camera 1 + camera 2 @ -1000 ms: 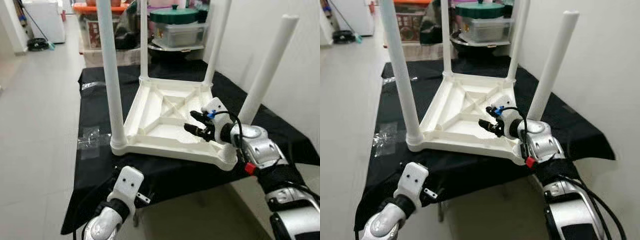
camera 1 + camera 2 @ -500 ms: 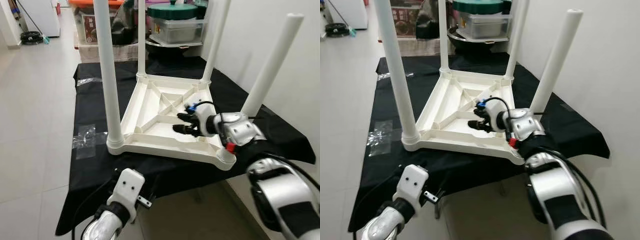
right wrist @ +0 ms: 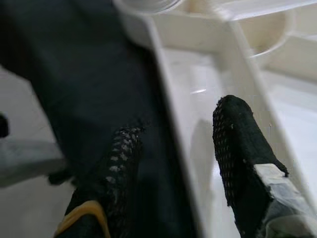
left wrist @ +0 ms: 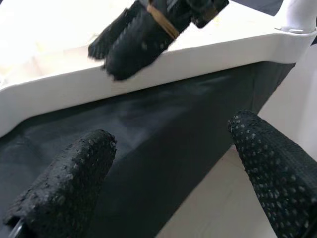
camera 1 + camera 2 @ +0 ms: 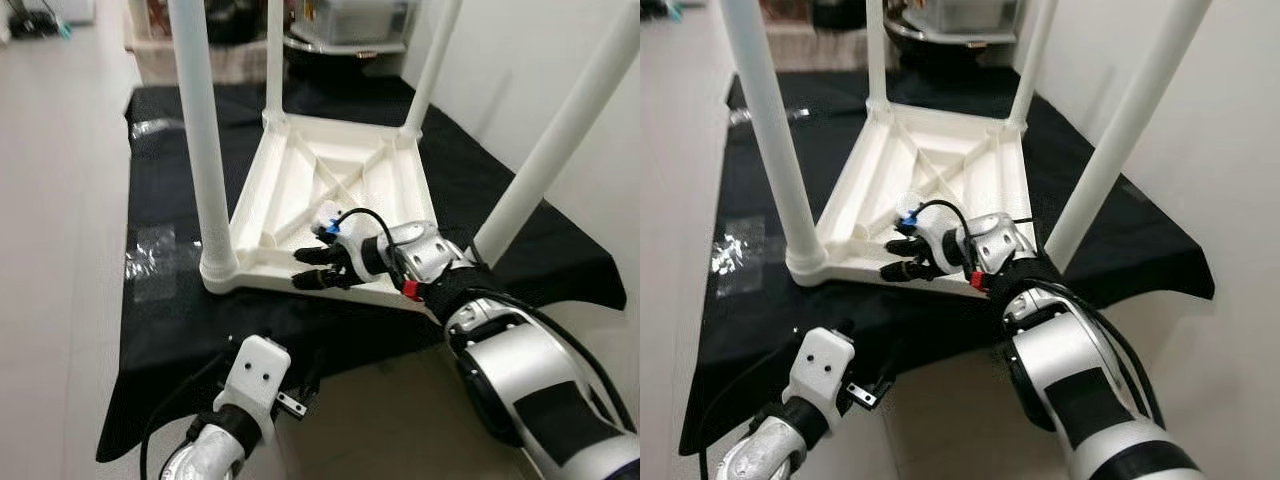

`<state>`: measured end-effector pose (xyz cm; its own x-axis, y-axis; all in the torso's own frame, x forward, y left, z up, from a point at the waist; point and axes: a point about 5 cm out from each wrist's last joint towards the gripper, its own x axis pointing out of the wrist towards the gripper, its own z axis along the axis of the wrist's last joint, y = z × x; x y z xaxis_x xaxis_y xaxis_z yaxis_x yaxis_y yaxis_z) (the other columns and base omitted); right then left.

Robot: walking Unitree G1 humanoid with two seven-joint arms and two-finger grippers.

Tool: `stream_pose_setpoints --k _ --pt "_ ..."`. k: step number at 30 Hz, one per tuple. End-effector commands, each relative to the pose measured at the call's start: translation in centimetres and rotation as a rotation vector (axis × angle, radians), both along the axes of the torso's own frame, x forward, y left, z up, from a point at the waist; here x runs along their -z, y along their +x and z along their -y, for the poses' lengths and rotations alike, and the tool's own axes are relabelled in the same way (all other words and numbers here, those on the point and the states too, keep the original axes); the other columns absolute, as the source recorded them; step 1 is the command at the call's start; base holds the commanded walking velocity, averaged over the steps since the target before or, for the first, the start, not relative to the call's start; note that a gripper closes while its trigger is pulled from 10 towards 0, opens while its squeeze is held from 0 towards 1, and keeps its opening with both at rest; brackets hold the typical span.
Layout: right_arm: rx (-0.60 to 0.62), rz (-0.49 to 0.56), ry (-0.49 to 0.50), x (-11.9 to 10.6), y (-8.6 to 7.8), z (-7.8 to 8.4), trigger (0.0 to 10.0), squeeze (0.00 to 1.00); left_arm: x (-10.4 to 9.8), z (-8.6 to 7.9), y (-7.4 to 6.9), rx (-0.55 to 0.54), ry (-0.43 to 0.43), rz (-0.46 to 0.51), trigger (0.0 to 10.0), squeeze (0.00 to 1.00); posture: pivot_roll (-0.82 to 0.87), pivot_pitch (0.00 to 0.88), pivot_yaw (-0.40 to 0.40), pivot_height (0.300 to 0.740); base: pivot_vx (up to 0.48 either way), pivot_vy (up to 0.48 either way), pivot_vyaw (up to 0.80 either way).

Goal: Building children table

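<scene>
The children's table [image 5: 330,195] lies upside down on a table draped in black cloth [image 5: 165,235], its top flat on the cloth and its four white legs [image 5: 195,130] standing straight up, so each leg's long axis runs vertical and the ribbed underside faces the ceiling. The right end effector [image 5: 318,268] reaches across the near edge of the frame, its two black fingers [image 3: 237,148] parted a moderate way and straddling the white rim [image 3: 173,114], one finger inside the tray-like underside and one outside over the cloth; it is not clamped on anything yet. The left end effector [image 4: 168,163] hovers near the front edge of the draped table, its fingers spread wide and holding nothing. With all legs seated, the step in hand looks like taking hold of the frame edge. The next move probably calls for closing on the rim and lifting or turning the piece upright, keeping the tall legs from toppling it.
</scene>
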<state>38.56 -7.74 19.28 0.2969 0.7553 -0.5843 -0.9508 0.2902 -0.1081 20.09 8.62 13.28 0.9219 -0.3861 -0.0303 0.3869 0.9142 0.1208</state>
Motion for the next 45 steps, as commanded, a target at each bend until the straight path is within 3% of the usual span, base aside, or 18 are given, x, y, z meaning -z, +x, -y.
stream_pose_setpoints --k 1,6,7,10,13,14,15,16,29,35,36,39,45 --pt "-0.017 0.002 -0.029 0.1 0.0 -0.2 10.0 0.00 0.3 0.2 -0.3 0.005 -0.004 -0.028 10.0 0.00 0.05 0.177 -0.134 0.740 0.000 0.000 0.00" --pt "-0.018 -0.010 -0.069 0.6 -0.1 0.0 10.0 0.00 0.2 0.2 -0.3 0.004 -0.004 -0.034 10.0 0.00 0.04 0.184 -0.134 0.740 0.000 0.000 0.00" --pt "-0.020 0.014 -0.138 1.2 -0.1 0.3 10.0 0.00 0.2 0.2 -0.3 0.004 -0.003 -0.035 10.0 0.00 0.04 0.184 -0.134 0.740 0.000 0.000 0.00" --pt "-0.038 0.035 -0.197 1.6 -0.2 0.5 10.0 0.00 0.2 0.2 -0.3 0.003 -0.004 -0.036 10.0 0.00 0.04 0.186 -0.135 0.740 0.000 0.000 0.00" --pt "-0.053 0.037 -0.203 1.6 -0.2 0.5 10.0 0.00 0.2 0.2 -0.3 0.001 -0.004 -0.037 10.0 0.00 0.04 0.186 -0.137 0.740 0.000 0.000 0.00" --pt "-0.059 0.039 -0.205 1.6 -0.2 0.5 4.1 0.00 0.2 0.2 -0.2 0.000 -0.004 -0.038 10.0 0.00 0.04 0.187 -0.139 0.740 0.000 0.000 0.00" --pt "-0.059 0.039 -0.205 1.6 -0.2 0.5 4.1 0.00 0.2 0.2 -0.2 0.000 -0.004 -0.038 10.0 0.00 0.04 0.187 -0.139 0.740 0.000 0.000 0.00" --pt "-0.061 0.038 -0.191 1.4 -0.2 0.4 0.0 0.00 0.1 0.2 -0.2 -0.001 -0.004 -0.038 10.0 0.00 0.04 0.190 -0.142 0.740 0.000 0.000 0.00" --pt "-0.093 0.085 -0.155 0.5 0.0 0.5 0.0 0.00 0.1 0.2 0.1 -0.013 -0.004 -0.042 10.0 0.00 0.04 0.185 -0.144 0.740 0.000 0.000 0.00" --pt "-0.245 0.066 -0.087 -0.1 -0.6 0.8 0.0 0.00 0.1 0.2 0.2 -0.019 -0.004 -0.042 10.0 0.00 0.04 0.184 -0.146 0.740 0.000 0.000 0.00" --pt "-0.370 -0.019 -0.102 -0.2 -1.4 1.9 0.0 0.00 0.1 0.2 0.3 -0.021 -0.002 -0.045 10.0 0.00 0.04 0.182 -0.146 0.740 0.000 0.000 0.00" --pt "-0.470 -0.082 -0.110 -0.7 -1.9 3.1 0.0 0.00 0.2 0.1 0.3 -0.021 0.001 -0.048 10.0 0.00 0.04 0.180 -0.144 0.740 0.000 0.000 0.00" --pt "-0.501 -0.074 -0.118 -1.0 -2.0 3.7 0.0 0.00 0.3 0.1 0.4 -0.019 0.003 -0.051 10.0 0.00 0.03 0.178 -0.138 0.740 0.000 0.000 0.00"
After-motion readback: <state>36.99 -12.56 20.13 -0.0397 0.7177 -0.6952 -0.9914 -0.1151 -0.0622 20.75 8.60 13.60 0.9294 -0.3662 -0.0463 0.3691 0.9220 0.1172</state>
